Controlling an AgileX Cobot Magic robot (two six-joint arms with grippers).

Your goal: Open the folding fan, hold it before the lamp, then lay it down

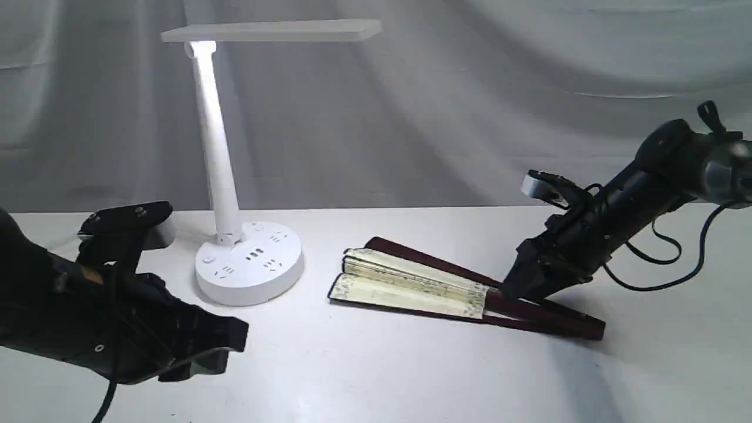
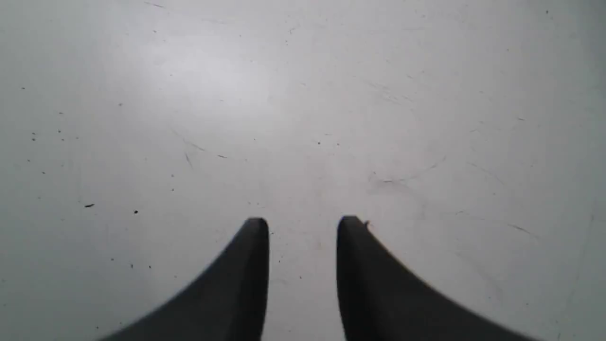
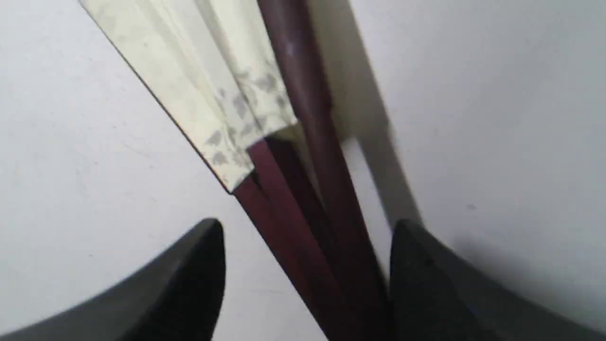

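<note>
The folding fan point(image 1: 411, 282) lies on the white table, only slightly spread, its cream leaf toward the lamp point(image 1: 249, 264) and its maroon ribs pointing right. The lamp stands at the back left, lit, its flat head point(image 1: 270, 30) reaching right. My right gripper point(image 1: 517, 291) is down at the ribs just past the leaf's edge. In the right wrist view it point(image 3: 307, 227) is open, with the ribs point(image 3: 303, 246) between its fingers and the leaf point(image 3: 208, 94) beyond. My left gripper point(image 1: 226, 346) hovers low at the front left, well away from the fan; it point(image 2: 303, 221) is open a little over bare table.
A grey cloth backdrop point(image 1: 470, 106) hangs behind the table point(image 1: 376, 376). The lamp's round base, with sockets and buttons, sits between my left arm and the fan. A black cable point(image 1: 675, 258) loops off the right arm.
</note>
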